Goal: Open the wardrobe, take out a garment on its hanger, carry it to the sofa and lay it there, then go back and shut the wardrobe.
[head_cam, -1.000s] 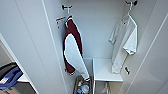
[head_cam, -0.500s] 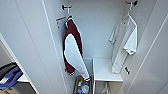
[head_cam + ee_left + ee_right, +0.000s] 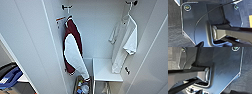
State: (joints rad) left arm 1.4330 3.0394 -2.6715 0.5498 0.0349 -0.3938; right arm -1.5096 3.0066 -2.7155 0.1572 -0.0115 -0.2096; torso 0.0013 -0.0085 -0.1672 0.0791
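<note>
Two claws, spread or pressed together impossible to tell from the wrist views. Beyond them, wardrobe (image 3: 32, 45) open, white inside. Hanging at the right from a dark hook (image 3: 131, 3): the garment (image 3: 125, 45), a white T-shirt on its hanger (image 3: 128, 13), hem draped down near a low white shelf (image 3: 105, 72). At the left, a dark red top (image 3: 72, 47) on another hanger. Likely light, thin and limp, prone to slipping off; best taken by the stiff hanger just under its hook, not by the cloth.
</note>
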